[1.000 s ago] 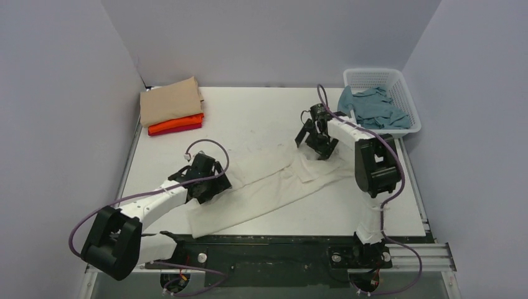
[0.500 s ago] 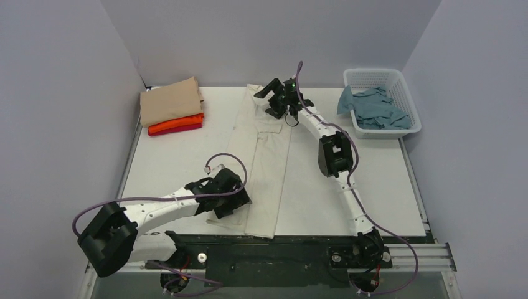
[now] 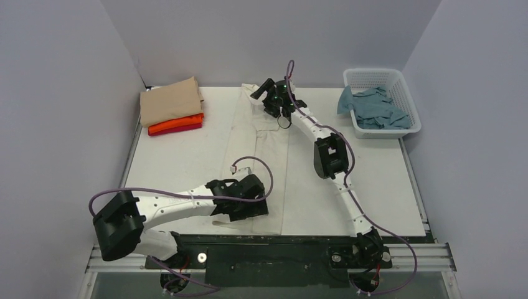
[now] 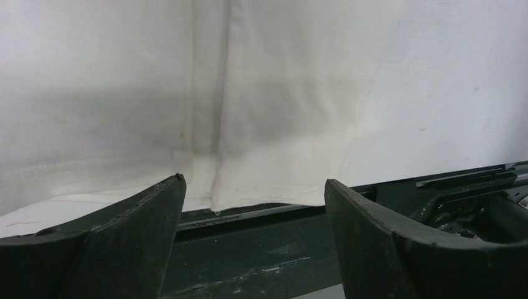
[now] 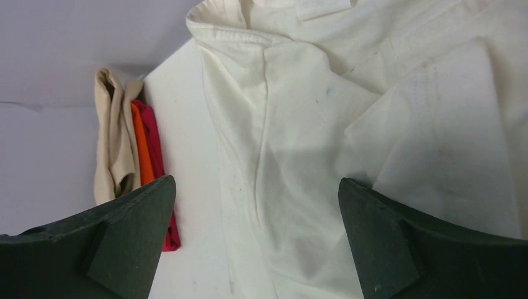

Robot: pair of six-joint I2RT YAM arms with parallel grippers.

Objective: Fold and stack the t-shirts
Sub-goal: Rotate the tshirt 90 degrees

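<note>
The cream t-shirt lies folded in a long strip from the table's back edge to its front edge. My left gripper is open over the strip's near hem, holding nothing. My right gripper is open above the collar end, holding nothing. A folded stack sits at the back left: tan t-shirt on top, orange and red below; the stack also shows in the right wrist view. A grey-blue t-shirt lies bunched in the basket.
The white lattice basket stands at the back right corner. The dark front rail runs along the table's near edge, also in the left wrist view. Grey walls close the back and sides.
The cream shirt went from lying crosswise to a straight strip running front to back. My right arm stretched to the far end. My left gripper slid right to the near hem.
</note>
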